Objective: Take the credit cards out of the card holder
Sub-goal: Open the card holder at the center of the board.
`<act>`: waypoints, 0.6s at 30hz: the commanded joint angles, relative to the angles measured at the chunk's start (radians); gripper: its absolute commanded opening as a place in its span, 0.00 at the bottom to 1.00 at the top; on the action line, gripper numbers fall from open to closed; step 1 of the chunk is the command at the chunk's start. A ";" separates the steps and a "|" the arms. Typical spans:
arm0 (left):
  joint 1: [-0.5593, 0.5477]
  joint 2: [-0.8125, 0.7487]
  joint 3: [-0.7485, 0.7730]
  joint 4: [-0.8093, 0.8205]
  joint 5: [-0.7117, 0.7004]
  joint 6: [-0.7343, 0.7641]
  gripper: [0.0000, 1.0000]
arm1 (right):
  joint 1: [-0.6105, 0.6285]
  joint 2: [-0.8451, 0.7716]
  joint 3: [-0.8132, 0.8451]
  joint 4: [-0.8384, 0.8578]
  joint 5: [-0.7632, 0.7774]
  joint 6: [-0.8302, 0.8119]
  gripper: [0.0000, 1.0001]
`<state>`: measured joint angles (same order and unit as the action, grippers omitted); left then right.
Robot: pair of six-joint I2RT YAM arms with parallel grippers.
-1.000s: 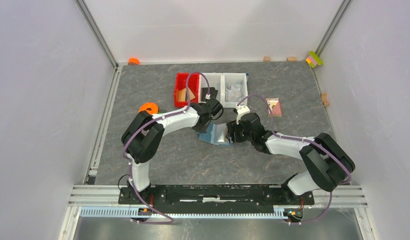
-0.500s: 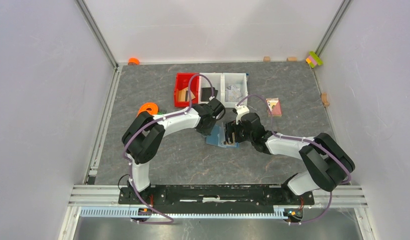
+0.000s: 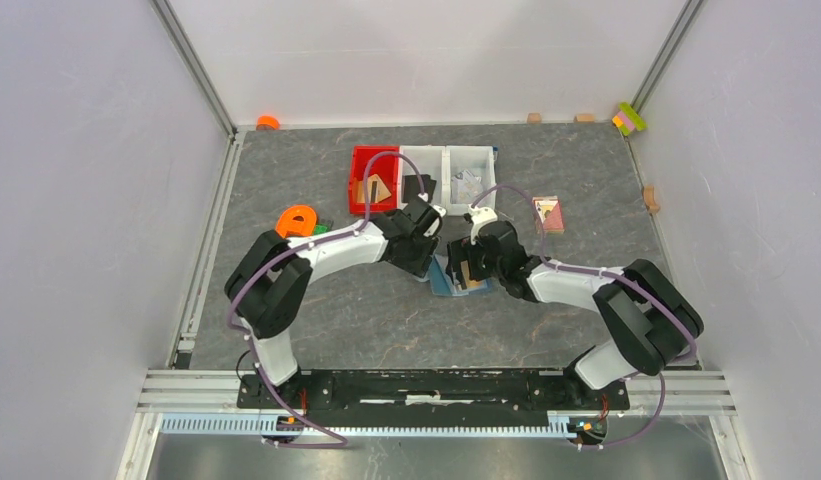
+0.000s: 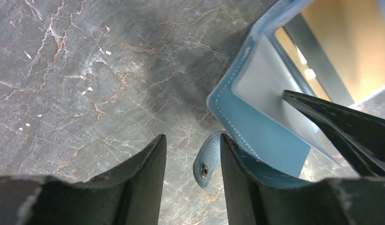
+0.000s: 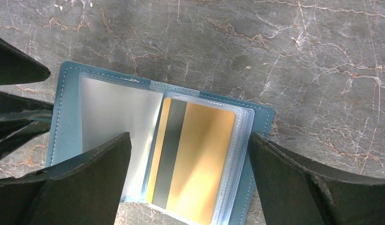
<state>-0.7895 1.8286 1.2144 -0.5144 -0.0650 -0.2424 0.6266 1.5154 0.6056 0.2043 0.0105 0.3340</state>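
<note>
The steel-blue card holder (image 3: 448, 283) lies open on the grey table between both arms. In the right wrist view the card holder (image 5: 68, 122) shows an empty clear sleeve on the left and a tan-gold credit card (image 5: 200, 159) with a dark stripe in the right sleeve. My right gripper (image 5: 189, 138) is open just above it, its fingers astride the right half without touching the card. My left gripper (image 4: 192, 140) is open at the holder's left edge. The holder's snap tab (image 4: 207, 161) hangs loose between its fingers, against the right one.
A red bin (image 3: 362, 190) and two white bins (image 3: 469, 170) stand just behind the arms. An orange roll (image 3: 298, 218) lies to the left and a small pink-brown object (image 3: 549, 213) to the right. Small blocks line the back wall.
The left gripper has opened and let go of the holder's flap. The holder has gone from raised and half-folded to lying open. The right gripper has opened wider over it.
</note>
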 commanded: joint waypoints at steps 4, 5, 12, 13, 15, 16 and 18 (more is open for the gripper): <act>0.045 -0.110 -0.075 0.196 0.158 -0.044 0.61 | 0.025 0.028 0.036 -0.041 -0.021 0.000 0.98; 0.056 -0.119 -0.086 0.213 0.180 -0.055 0.62 | 0.027 0.031 0.040 -0.047 -0.019 -0.002 0.98; 0.125 -0.187 -0.179 0.330 0.284 -0.132 0.76 | 0.065 0.075 0.106 -0.145 0.058 -0.030 0.98; 0.137 -0.194 -0.194 0.354 0.298 -0.144 0.79 | 0.070 0.076 0.108 -0.151 0.076 -0.030 0.98; 0.154 -0.201 -0.220 0.396 0.344 -0.167 0.83 | 0.074 0.078 0.114 -0.161 0.095 -0.031 0.98; 0.158 -0.200 -0.226 0.411 0.367 -0.176 0.84 | 0.074 0.080 0.116 -0.164 0.103 -0.030 0.98; 0.165 -0.195 -0.237 0.440 0.402 -0.194 0.89 | 0.074 0.084 0.123 -0.172 0.112 -0.029 0.98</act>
<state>-0.6369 1.6653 0.9955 -0.2173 0.2134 -0.3557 0.6907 1.5749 0.7017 0.1017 0.0856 0.3119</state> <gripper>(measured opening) 0.847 0.979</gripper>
